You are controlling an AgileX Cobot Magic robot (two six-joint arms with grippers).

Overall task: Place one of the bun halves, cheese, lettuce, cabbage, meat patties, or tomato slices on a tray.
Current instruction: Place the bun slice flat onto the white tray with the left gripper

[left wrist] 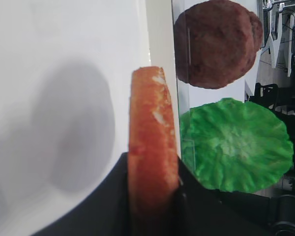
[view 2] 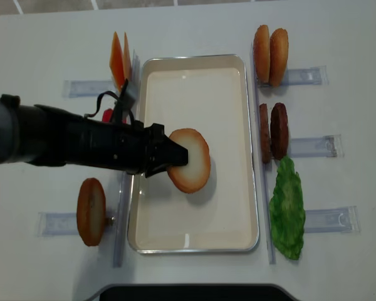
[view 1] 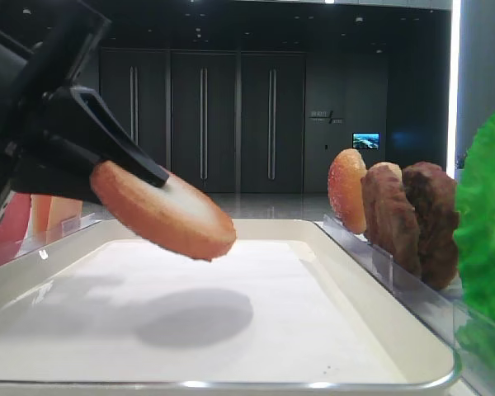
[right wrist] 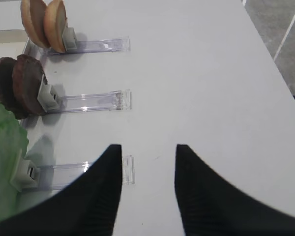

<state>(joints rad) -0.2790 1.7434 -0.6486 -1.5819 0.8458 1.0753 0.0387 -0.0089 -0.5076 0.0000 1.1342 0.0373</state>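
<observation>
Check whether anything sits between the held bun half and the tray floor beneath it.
Nothing visible does. The left pincer is shut on the bun half, which hangs tilted above the tray. The tray floor under it is bare, showing only the bun's shadow.

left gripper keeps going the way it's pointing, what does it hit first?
Likely the tray: the left gripper, shut on the bun half, points rightward and slightly down over it. Depth is unclear; the meat patties stand beyond its rim.

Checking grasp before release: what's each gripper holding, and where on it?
Left gripper pinches the bun half by its edge, above the tray. Right gripper is open, holding nothing.
</observation>
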